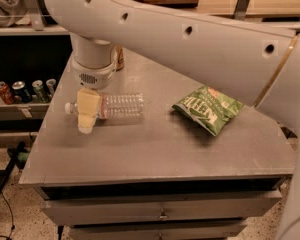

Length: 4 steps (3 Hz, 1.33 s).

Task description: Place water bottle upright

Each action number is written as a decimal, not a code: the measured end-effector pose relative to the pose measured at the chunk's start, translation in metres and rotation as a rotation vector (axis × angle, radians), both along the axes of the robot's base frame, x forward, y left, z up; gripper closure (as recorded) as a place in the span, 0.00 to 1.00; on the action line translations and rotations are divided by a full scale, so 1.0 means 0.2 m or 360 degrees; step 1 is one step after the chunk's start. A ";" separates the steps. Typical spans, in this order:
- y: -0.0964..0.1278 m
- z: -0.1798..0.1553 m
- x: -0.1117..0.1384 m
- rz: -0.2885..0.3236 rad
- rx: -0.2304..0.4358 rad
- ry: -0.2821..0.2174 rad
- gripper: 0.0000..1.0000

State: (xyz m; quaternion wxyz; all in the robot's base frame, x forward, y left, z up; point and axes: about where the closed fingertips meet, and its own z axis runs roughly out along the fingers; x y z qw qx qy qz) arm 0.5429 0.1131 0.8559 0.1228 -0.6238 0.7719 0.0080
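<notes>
Jaws clenched or released cannot be told, with the gripper (88,113) down at the cap end of the water bottle (122,106), which lies sideways on the table (140,149).

Dim warm light; soft shadow under end effector (88,116) over bottle (122,105).

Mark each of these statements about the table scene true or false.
1. The water bottle lies on its side on the table. True.
2. The gripper hovers over the chip bag. False: it is at the bottle's white cap end.
3. The green chip bag lies to the bottle's right in the view. True.
4. The drink cans stand on the table. False: they sit on a lower shelf to its left.
</notes>
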 end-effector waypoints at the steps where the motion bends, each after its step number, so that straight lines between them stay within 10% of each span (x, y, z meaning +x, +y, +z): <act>1: 0.00 -0.03 -0.01 0.0048 -0.0009 -0.0014 0.00; 3: -0.01 -0.05 -0.01 0.0189 -0.0026 -0.0018 0.00; 4: -0.01 -0.05 -0.01 0.0237 -0.0031 -0.0005 0.18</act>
